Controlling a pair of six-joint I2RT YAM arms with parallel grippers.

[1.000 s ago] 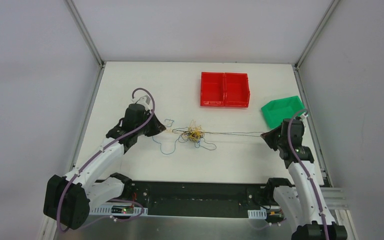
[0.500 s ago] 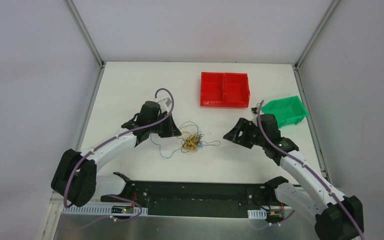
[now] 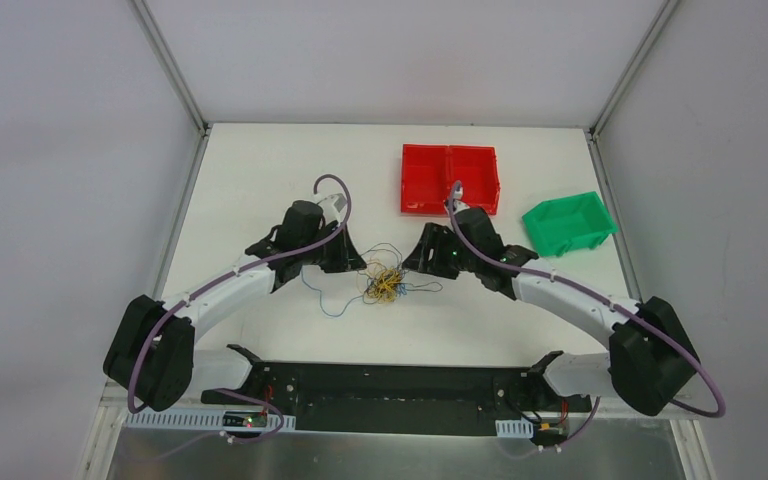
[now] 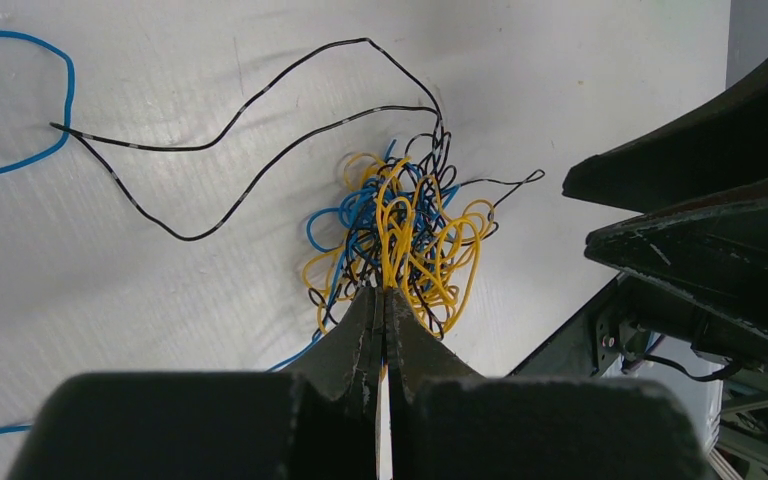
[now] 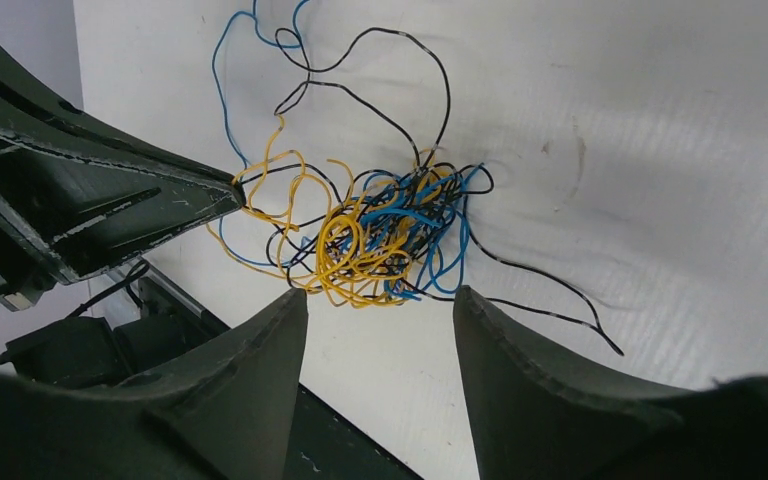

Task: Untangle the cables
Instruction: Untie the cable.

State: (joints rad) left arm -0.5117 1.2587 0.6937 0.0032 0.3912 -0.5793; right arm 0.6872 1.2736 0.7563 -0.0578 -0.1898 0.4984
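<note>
Three colours of cables (image 3: 386, 283), yellow, blue and black, sit knotted in one small clump near the middle of the table (image 3: 260, 180), between the two grippers and nearer than the red bin (image 3: 450, 180). The clump is about as wide as it is long, so it has no clear long axis. Loose ends leave it: in the top view a blue strand loops off to the left and toward the near edge, thin black loops lie on the far side, and a short black tail points right. A green bin (image 3: 567, 222) stands well off to the right.

The left arm (image 3: 220, 295) arcs forward and inward from its base, with the left gripper (image 3: 356, 266) low at the clump's left edge, pointing right. Its wrist view shows the jaws pressed together, with yellow strands running into the fingertips (image 4: 368, 320); it pinches the cables there.

The right arm (image 3: 570, 295) mirrors it, arcing in from the right, and the right gripper (image 3: 418, 264) points left at the clump's right side. Its jaws stand partly apart. In its wrist view the fingers (image 5: 260, 350) frame the clump, which lies just beyond them on the table. Nothing is between them.
</note>
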